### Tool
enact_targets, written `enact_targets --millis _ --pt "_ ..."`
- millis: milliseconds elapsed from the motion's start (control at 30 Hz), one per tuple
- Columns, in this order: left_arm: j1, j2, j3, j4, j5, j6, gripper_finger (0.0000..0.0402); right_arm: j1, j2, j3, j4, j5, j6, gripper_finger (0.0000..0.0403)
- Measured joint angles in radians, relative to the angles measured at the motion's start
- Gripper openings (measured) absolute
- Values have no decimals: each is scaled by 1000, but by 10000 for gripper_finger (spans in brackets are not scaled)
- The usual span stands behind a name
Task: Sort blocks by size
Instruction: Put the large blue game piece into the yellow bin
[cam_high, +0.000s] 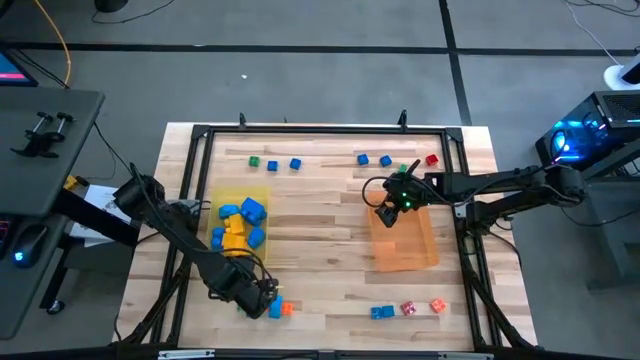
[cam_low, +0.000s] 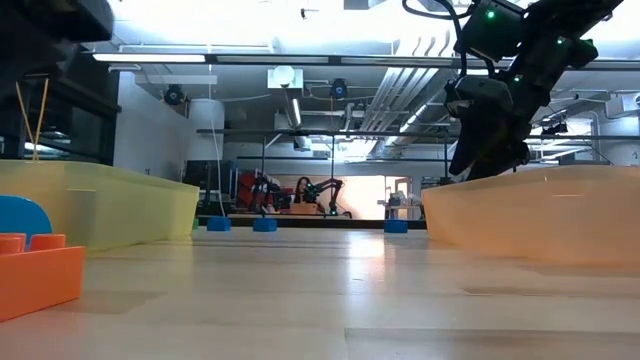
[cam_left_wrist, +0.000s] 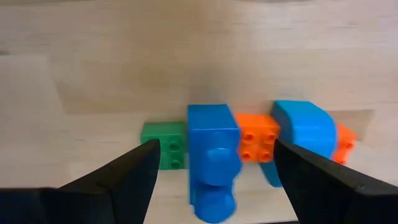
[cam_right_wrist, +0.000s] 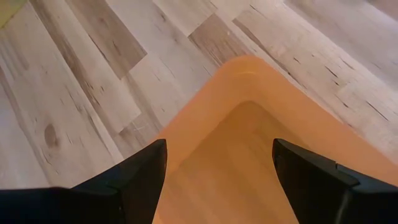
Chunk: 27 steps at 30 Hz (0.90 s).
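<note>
High view. Wooden plank surface (cam_high: 330, 290) inside a black frame. Yellow tray (cam_high: 215, 200) at left holds larger blue and yellow blocks (cam_high: 240, 225). Orange tray (cam_high: 405, 255) at right of centre. Small loose blocks along the far edge (cam_high: 272, 163) and near the front edge (cam_high: 408, 309). Left gripper (cam_high: 262, 298) low at the front left, just beside a blue and an orange block (cam_high: 281, 309). Right gripper (cam_high: 388, 212) above the far corner of the orange tray.

Low view. Both trays read as translucent walls. An orange studded brick (cam_low: 38, 272) with a blue rounded piece behind it fills the near left. Three blue blocks (cam_low: 265, 225) sit far back. The right gripper hangs over the orange tray's rim, nothing between its jaws.

Left wrist view. Jaws spread wide. Between them, close up: a blue studded block (cam_left_wrist: 212, 163) standing nearest, a green cube (cam_left_wrist: 163, 145) and an orange brick (cam_left_wrist: 255, 137) touching it on either side, a blue rounded piece (cam_left_wrist: 305, 130) beyond. None is gripped.

Right wrist view. Jaws spread, empty. Below them the rounded corner of the smooth orange tray (cam_right_wrist: 242, 81) on pale wood grain; the part of the tray seen holds no block.
</note>
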Motion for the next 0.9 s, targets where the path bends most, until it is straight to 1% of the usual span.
enact_targets --millis 300,400,733,900 --pt "7 0 -11 20 25 41 295 0 0 0 1 6 0 286" --pt "7 6 -11 31 63 57 284 0 0 0 1 15 0 286" --pt "21 28 -10 72 63 71 247 0 0 0 1 27 0 286" --pt "21 69 -10 131 107 91 230 0 0 0 0 29 0 286"
